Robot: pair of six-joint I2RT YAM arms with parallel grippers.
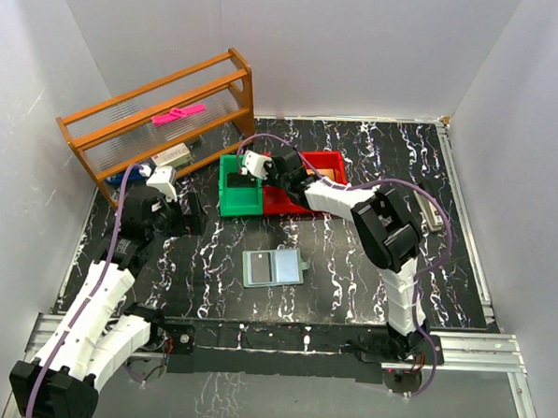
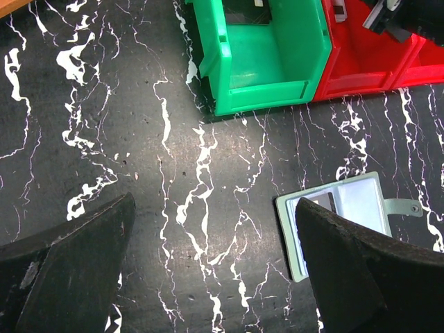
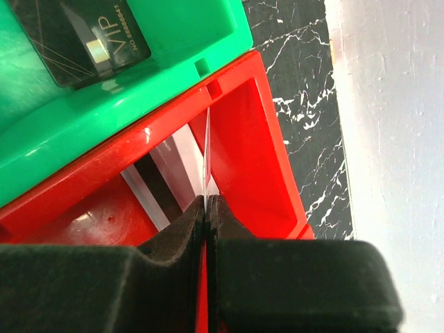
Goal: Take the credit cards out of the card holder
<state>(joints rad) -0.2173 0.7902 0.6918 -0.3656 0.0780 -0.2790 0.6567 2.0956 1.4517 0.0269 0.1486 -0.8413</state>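
Top external: open pale blue-grey bifold card holder (image 1: 273, 267) flat on black marbled table (image 1: 351, 260).
Left wrist: left end effector (image 2: 215, 202) wide, empty.
Right wrist: right end effector (image 3: 207, 201) pinches white credit card (image 3: 207, 146) over red plastic bin (image 3: 257, 139); we judge release next.

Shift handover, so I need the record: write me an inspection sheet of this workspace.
Surface: black marbled table, nothing spilled.
Job's things: card holder lies open and flat mid-table; thin card held edge-on over the red bin; striped card lies in that bin; dark VIP card lies in the green bin.
Clutter: wooden rack holding a pink item.
Claws: left claw open, empty; right claw shut on the thin card.
Cables: purple cables run along both arms.
Surroundings: white walls.
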